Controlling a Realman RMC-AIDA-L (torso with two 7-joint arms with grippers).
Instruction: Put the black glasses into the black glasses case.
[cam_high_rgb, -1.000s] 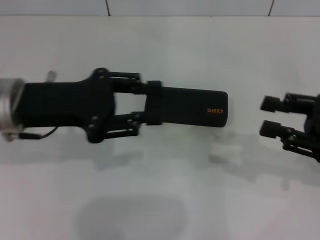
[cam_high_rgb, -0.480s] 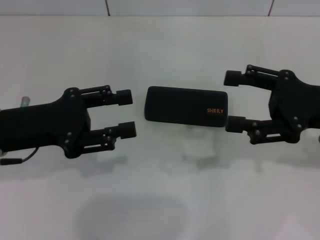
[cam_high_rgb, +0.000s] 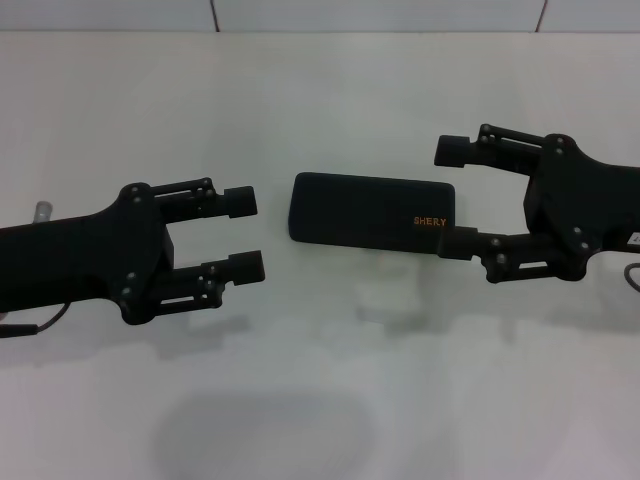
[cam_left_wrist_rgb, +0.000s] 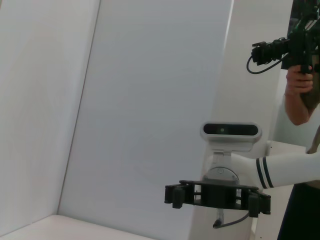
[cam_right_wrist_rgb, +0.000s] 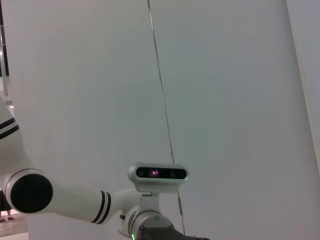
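Our black glasses case (cam_high_rgb: 368, 213) lies shut at the centre of the head view on the white tabletop (cam_high_rgb: 320, 90), its orange lettering toward frame right; the black glasses show in none of our views, so we cannot say where they are. Our left pincer (cam_high_rgb: 245, 232) hovers just left of the case with fingers apart, and our right pincer (cam_high_rgb: 452, 196) spreads around the lettered end, lower fingertip at its corner. We judge the lid should be checked gently, one side bracing.
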